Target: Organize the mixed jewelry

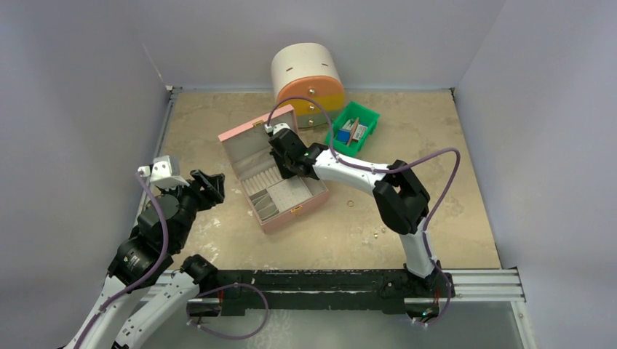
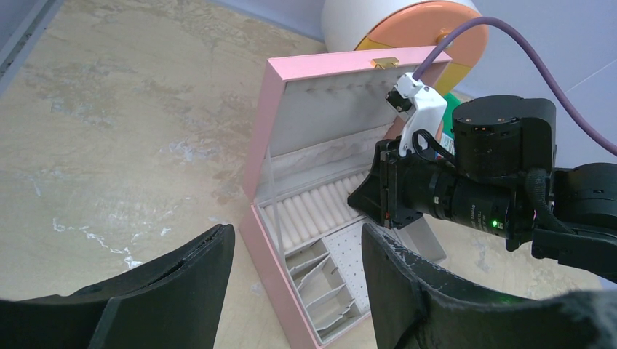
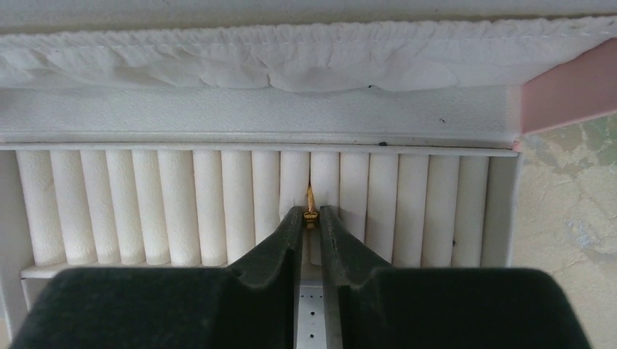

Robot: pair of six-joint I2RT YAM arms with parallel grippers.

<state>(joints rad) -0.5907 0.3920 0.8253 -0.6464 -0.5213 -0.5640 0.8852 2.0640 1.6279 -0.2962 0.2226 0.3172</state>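
Observation:
The pink jewelry box stands open mid-table. My right gripper is down inside it over the white ring rolls. It is just opening to let go of a small gold ring, which stands edge-on in the slot between two rolls. The gripper also shows in the top view. A thin hoop and tiny gold pieces lie on the table right of the box. My left gripper is open and empty, left of the box, with the box's divided compartments between its fingers in the wrist view.
A round white, orange and yellow drawer cabinet stands at the back. A green bin with coloured items sits right of it. The box lid stands upright at the back left of the box. Walls enclose the table on three sides.

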